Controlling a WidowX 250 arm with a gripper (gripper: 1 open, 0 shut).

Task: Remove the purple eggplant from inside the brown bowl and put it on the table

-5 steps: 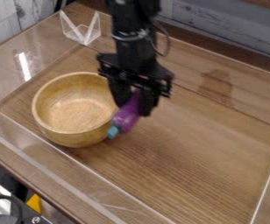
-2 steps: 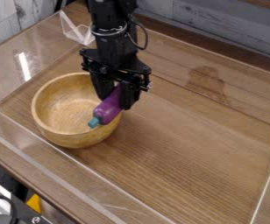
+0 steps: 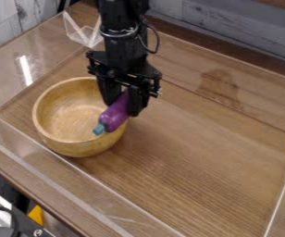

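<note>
The purple eggplant [image 3: 113,117] hangs tilted in my gripper [image 3: 123,102], its teal stem tip pointing down-left over the right rim of the brown bowl [image 3: 58,116]. The black gripper points straight down and is shut on the eggplant's upper end. Inside, the wooden bowl holds nothing. It sits on the brown wood-grain table [image 3: 207,157], left of centre.
Clear acrylic walls [image 3: 58,190] run around the table's edges. A clear angled stand [image 3: 80,32] sits at the back left behind the arm. Open tabletop lies to the right of the bowl.
The gripper carried the eggplant left, from beside the bowl's right edge to over its rim. It has held still for the last half second.
</note>
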